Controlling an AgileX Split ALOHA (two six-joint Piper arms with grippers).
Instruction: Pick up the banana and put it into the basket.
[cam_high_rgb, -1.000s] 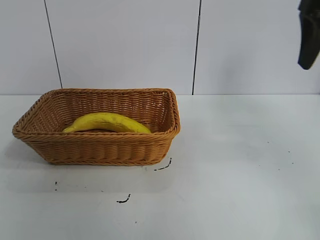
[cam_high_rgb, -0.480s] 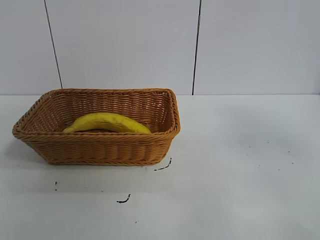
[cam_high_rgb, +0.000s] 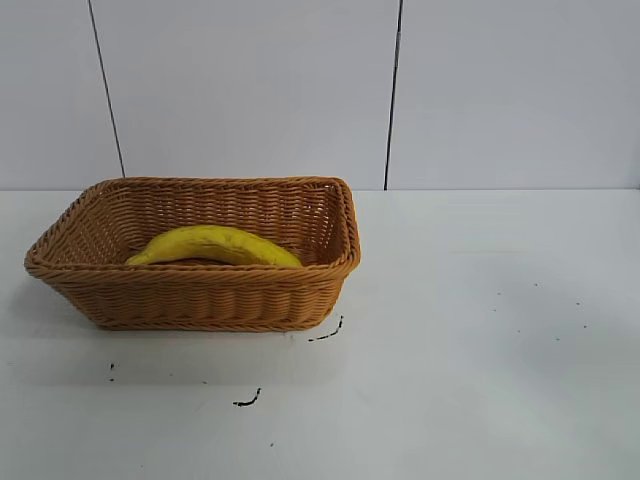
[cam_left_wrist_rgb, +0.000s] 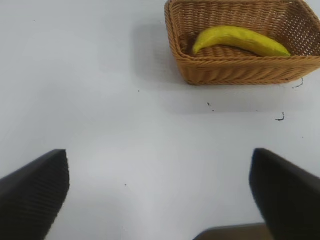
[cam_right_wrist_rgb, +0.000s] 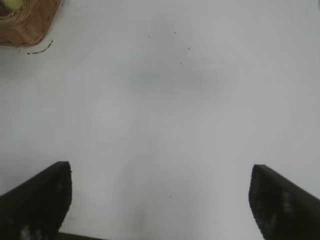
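The yellow banana (cam_high_rgb: 214, 245) lies inside the light brown wicker basket (cam_high_rgb: 200, 295) at the table's left; the left wrist view shows the banana (cam_left_wrist_rgb: 240, 40) in the basket (cam_left_wrist_rgb: 235, 70) too. Neither arm appears in the exterior view. My left gripper (cam_left_wrist_rgb: 160, 192) is open over bare table, well away from the basket, with nothing between its fingers. My right gripper (cam_right_wrist_rgb: 160, 197) is open as well, over bare table, and only a corner of the basket (cam_right_wrist_rgb: 22, 30) shows far off in its view.
The white table (cam_high_rgb: 480, 330) carries a few small black marks (cam_high_rgb: 325, 332) by the basket's front corner. A pale panelled wall (cam_high_rgb: 250, 90) stands behind.
A second ago the right arm's dark gripper hung at the exterior view's top right; it has left that view. Basket and banana have not moved.
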